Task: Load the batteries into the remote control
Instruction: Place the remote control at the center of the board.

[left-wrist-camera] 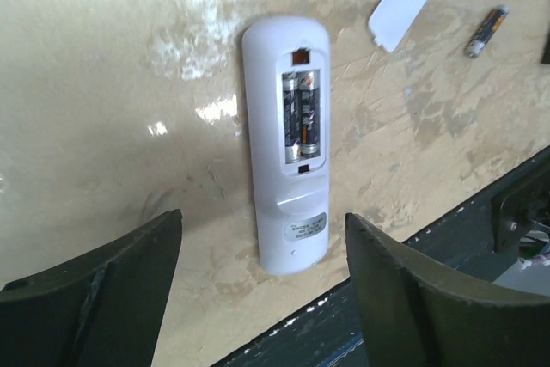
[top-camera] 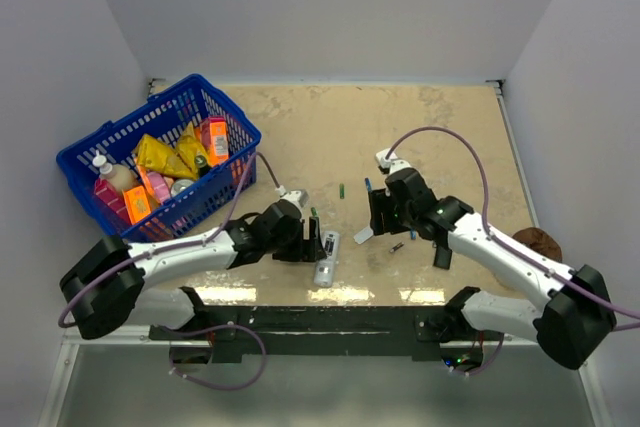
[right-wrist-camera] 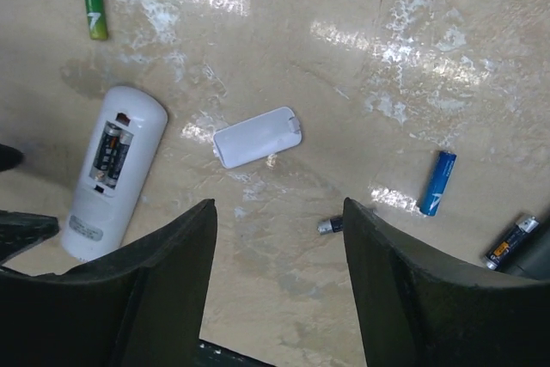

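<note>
The remote control (left-wrist-camera: 288,139) lay back-up by the near edge of the worktop (top-camera: 300,137), with two batteries (left-wrist-camera: 302,118) seated side by side in its open bay. The left tool (left-wrist-camera: 262,238) hung above it, jaws wide, gripping nothing. The right tool (right-wrist-camera: 279,212), likewise spread and empty, hovered near the detached cover (right-wrist-camera: 258,137). A green cell (right-wrist-camera: 94,4) and a blue cell (right-wrist-camera: 436,182) lay loose. Loading appeared complete; the next move probably called for grasping the cover and refitting it.
</note>
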`<state>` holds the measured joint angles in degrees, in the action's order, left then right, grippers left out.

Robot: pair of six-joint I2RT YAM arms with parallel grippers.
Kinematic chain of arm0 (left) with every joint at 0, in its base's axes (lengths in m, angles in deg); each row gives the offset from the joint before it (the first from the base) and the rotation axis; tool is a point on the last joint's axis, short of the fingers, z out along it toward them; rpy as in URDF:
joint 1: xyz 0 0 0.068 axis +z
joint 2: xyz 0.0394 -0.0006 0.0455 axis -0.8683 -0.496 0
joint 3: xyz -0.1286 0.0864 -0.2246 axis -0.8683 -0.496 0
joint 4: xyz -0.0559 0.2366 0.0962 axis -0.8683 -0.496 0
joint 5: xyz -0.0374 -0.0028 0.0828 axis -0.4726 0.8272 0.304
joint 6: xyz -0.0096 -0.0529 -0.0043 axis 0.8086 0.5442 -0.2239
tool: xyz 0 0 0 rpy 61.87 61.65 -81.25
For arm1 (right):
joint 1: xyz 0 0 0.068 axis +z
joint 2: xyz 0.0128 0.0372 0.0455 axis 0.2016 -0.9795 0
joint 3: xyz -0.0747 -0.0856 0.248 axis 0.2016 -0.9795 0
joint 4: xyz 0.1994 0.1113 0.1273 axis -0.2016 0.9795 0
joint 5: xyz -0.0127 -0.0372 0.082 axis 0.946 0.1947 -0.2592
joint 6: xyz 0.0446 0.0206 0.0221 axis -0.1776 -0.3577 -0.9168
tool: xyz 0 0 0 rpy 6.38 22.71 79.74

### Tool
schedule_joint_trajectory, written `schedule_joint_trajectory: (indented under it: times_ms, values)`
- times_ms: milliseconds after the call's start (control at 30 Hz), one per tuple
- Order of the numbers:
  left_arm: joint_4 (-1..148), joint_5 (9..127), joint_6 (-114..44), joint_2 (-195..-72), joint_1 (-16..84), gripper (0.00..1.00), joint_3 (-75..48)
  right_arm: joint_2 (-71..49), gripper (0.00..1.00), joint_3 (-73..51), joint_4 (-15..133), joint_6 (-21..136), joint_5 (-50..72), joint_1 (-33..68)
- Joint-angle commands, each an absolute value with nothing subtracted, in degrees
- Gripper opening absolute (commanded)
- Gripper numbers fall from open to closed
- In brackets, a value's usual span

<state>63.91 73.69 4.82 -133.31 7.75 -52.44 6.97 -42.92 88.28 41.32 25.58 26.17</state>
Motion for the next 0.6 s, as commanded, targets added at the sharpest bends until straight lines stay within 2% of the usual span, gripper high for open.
schedule_joint_trajectory:
  times_ms: [0,200,467,500,567]
  values:
    - [56.68,81.49,-3.39,-127.73,7.70,0.81,-46.87,1.35,0.59,-38.00,89.90,42.24,26.68,25.99]
    - [59.39,85.10,-11.12,-120.18,7.79,0.82,-45.99,-6.66,0.50,-33.69,91.65,44.70,25.37,25.99]
    - [64.14,85.64,-25.52,-114.54,7.88,0.82,-47.57,-16.76,0.45,-29.74,92.62,46.28,24.75,26.07]
    - [65.45,85.38,-26.68,-113.40,7.88,0.82,-48.01,-17.56,0.40,-29.56,92.62,46.20,24.92,26.07]
    - [66.77,85.11,-29.66,-112.25,7.88,0.82,-49.15,-19.84,0.39,-29.12,92.71,46.29,25.27,25.99]
